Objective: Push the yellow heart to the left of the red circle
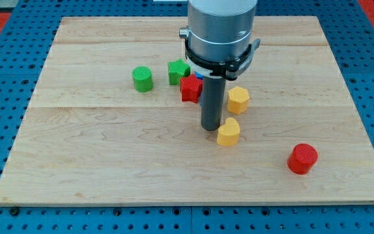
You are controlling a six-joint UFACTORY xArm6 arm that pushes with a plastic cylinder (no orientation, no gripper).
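Observation:
The yellow heart [228, 132] lies on the wooden board [109, 162] just right of centre. The red circle [302, 158] stands to its lower right, near the view's bottom right. My tip [211, 127] rests on the board right against the yellow heart's left side. The rod rises from there into the grey arm body [221, 29] at the view's top.
A yellow hexagon [237, 99] sits just above the heart, right of the rod. A red star-like block [191, 88], a green star [178, 71] and a green cylinder [142, 78] lie left of the rod. A blue block [199, 75] peeks out behind the arm.

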